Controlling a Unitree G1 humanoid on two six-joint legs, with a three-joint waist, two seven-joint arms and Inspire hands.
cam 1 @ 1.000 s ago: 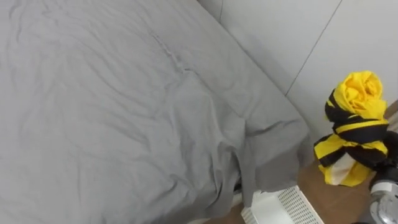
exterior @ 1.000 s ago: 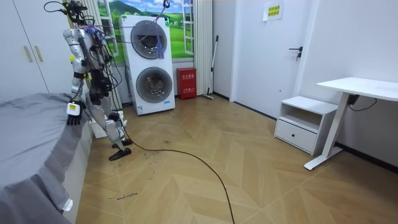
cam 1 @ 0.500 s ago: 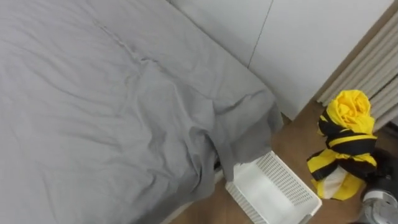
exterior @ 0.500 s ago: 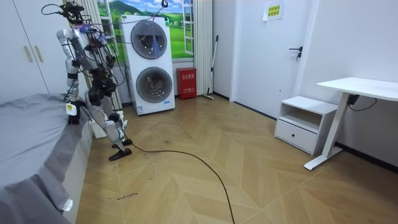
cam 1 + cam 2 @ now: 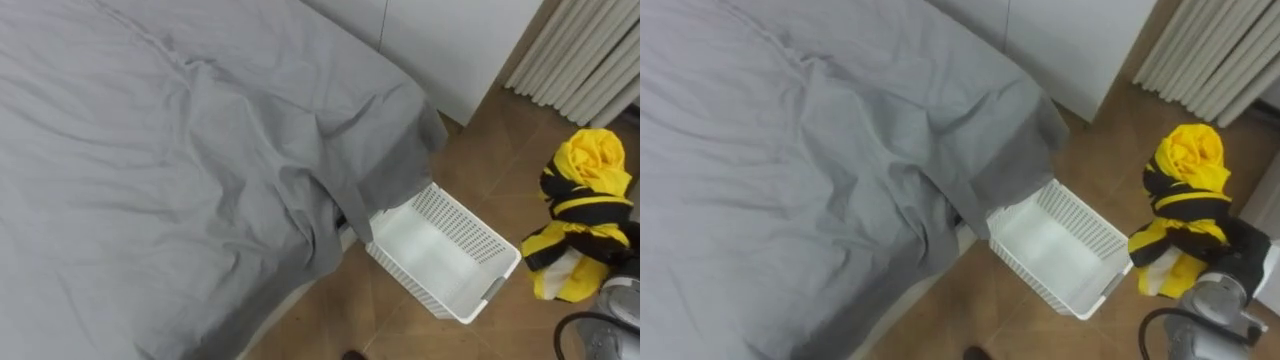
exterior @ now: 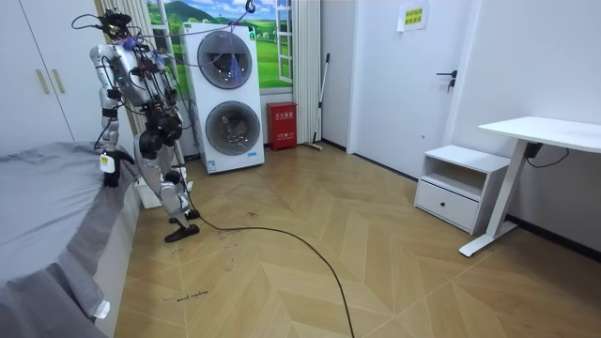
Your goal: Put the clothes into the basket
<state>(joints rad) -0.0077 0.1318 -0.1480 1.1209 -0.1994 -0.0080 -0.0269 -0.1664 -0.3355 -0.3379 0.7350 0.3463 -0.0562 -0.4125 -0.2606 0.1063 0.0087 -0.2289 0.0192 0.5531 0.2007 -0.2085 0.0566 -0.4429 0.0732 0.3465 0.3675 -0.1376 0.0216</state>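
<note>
Clothes (image 5: 1180, 215) are hanging bunched in the right hand's (image 5: 1248, 244) closed grip, just right of the empty basket (image 5: 1085, 225) beside the bed (image 5: 790, 150). Carrying them left over the rim before releasing looks wisest.

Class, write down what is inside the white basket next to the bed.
The white basket shows a bare white bottom, no clothes. The grey bedsheet overhangs its corner nearest the bed, covering that part.

Grey-sheeted bed (image 5: 150, 150), stacked washing machines (image 6: 230, 94), white desk (image 6: 545, 131)
</note>
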